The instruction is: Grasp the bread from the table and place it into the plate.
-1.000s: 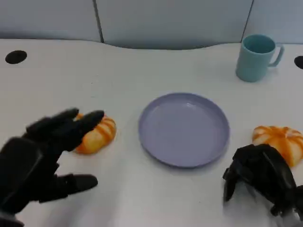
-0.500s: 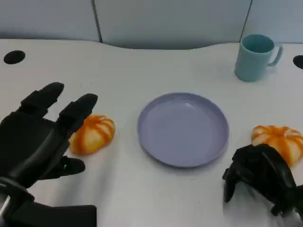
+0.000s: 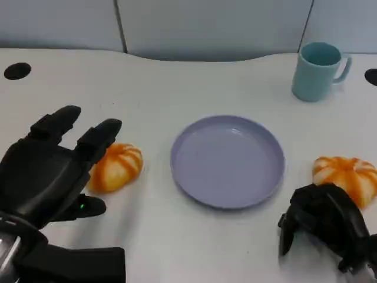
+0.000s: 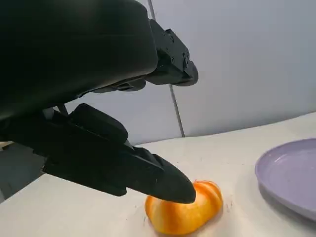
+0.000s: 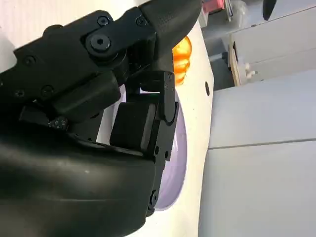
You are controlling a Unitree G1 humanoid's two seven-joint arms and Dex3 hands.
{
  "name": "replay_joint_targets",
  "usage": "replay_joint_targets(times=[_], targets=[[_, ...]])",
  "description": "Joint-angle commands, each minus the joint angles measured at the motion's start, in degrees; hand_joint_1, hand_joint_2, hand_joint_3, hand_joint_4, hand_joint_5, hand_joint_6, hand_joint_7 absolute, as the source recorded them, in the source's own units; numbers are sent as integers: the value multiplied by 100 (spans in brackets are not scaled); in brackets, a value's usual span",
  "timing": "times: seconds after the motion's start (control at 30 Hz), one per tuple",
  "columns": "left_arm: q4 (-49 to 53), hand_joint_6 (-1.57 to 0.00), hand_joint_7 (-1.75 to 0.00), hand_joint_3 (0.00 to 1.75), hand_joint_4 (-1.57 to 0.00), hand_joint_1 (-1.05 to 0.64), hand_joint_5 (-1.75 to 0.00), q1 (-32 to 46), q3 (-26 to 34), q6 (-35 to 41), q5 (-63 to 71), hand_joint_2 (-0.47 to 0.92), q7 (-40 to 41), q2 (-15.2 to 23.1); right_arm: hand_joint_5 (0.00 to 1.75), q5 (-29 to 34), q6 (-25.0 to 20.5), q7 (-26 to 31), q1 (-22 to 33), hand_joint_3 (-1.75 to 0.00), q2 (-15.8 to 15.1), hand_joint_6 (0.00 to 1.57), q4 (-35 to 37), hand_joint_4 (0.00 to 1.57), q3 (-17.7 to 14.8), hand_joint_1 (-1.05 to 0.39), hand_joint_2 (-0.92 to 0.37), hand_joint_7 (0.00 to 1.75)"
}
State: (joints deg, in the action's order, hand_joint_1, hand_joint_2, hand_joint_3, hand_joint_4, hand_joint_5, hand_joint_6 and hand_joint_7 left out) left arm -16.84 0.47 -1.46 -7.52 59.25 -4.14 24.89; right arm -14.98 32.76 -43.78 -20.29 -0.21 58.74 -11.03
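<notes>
The left robot hand (image 3: 50, 171) is spread wide and empty above and to the left of the orange striped bread roll (image 3: 116, 167), sat on the white surface (image 3: 177, 88) left of the round lilac plate (image 3: 227, 160), so it's probably best moved right, then lowered straight and closed evenly.

Light was bright, even and diffuse, leaving soft shadows on the matte white table (image 3: 177, 247). Both wrist views showed the nearest black hand surfaces slightly blurred.

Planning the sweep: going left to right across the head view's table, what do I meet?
left hand → left bread → plate → teal mug → right bread
</notes>
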Motion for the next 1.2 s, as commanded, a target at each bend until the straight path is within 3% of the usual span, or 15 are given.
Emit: replay_joint_targets(times=[0.03,1.2], targets=[[32,-27,0,0,-19,-83,-2,-50,-46,112,4,92,74,158,87,-51,48,8,1,0,-83,157,39,157,-69,-105,-78,62],[801,-25,0,0,-18,-77,-2,-460,-521,416,-290,90,52,313,88,21,33,76,94,0,-83,157,-137,157,-11,-105,-78,65]])
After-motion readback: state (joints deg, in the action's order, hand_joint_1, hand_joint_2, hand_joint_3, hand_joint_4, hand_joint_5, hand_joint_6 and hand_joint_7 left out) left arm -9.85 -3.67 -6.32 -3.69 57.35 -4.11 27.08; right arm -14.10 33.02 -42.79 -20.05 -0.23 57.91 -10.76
